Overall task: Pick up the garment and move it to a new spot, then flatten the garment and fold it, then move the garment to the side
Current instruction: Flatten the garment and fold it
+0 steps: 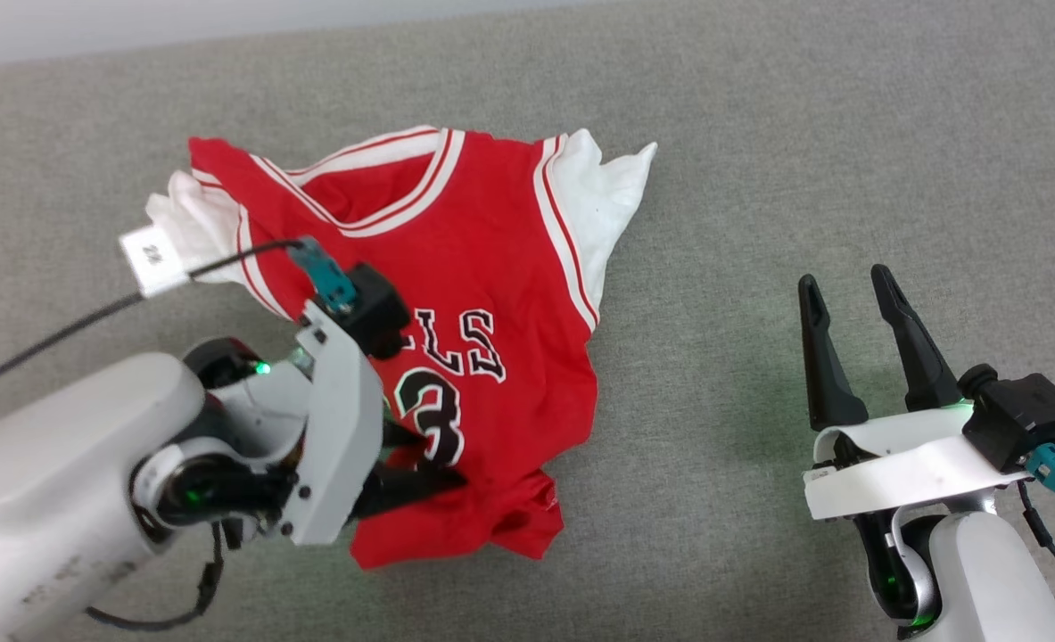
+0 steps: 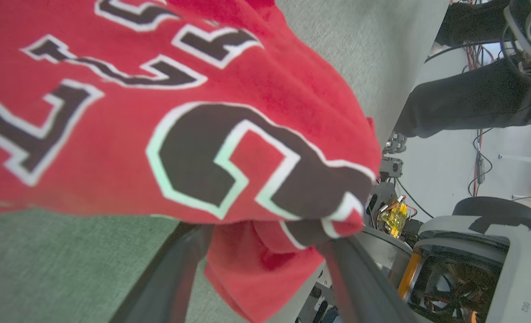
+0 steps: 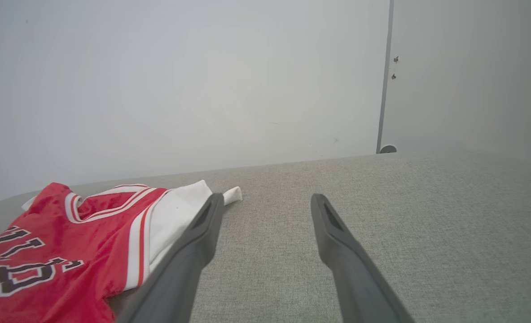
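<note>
Head view: red jersey lies crumpled, chest up, on the grey cloth surface, with the hem bunched nearest the robot and the white sleeves splayed at the far corners. Low over the hem, by the number, sits the left gripper. Well off to the side is the right gripper, fingers spread, empty. Left wrist view: fingers stand apart with a fold of hem between them, brushing one finger; whether it carries any weight is hard to tell. Right wrist view: fingers apart over bare surface, jersey just beside. Judgement: light, limp, slightly slick knit. It will sag and slide, so pinch doubled trim at the shoulders or hem corners.
</note>
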You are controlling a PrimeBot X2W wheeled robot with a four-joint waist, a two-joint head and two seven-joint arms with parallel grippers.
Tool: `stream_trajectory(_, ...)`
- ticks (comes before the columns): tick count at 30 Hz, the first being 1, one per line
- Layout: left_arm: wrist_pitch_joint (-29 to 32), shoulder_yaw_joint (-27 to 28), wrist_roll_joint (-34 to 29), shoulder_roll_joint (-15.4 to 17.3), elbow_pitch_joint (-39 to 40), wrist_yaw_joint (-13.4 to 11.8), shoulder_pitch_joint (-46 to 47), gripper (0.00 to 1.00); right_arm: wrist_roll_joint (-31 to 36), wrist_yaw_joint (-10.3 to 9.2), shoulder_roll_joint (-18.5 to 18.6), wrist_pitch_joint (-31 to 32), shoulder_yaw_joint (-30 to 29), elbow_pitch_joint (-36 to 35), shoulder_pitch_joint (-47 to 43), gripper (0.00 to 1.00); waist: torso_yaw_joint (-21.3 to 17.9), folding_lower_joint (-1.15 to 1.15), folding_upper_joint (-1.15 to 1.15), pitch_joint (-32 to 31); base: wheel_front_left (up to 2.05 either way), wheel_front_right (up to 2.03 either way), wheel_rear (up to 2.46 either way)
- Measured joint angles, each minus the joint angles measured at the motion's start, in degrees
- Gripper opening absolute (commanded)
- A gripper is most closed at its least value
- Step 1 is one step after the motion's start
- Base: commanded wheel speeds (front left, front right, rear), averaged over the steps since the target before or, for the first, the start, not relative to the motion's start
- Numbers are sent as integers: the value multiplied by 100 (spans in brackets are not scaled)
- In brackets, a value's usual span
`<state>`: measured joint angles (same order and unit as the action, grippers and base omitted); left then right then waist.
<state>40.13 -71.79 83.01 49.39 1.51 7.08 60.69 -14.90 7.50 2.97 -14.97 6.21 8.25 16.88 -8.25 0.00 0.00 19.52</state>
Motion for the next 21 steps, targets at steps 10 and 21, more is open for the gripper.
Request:
stream_trajectory(10,-1426,609,129,479,204,10,-378,100,94,0,4,0,-46,107,-137,100,127,0,0,-281,0,0,0)
stream_trajectory(21,-4310,1220,-110,536,0,-335,-1622,100,130,0,320,124,-26,234,-268,100,499,0,0,-546,0,0,0)
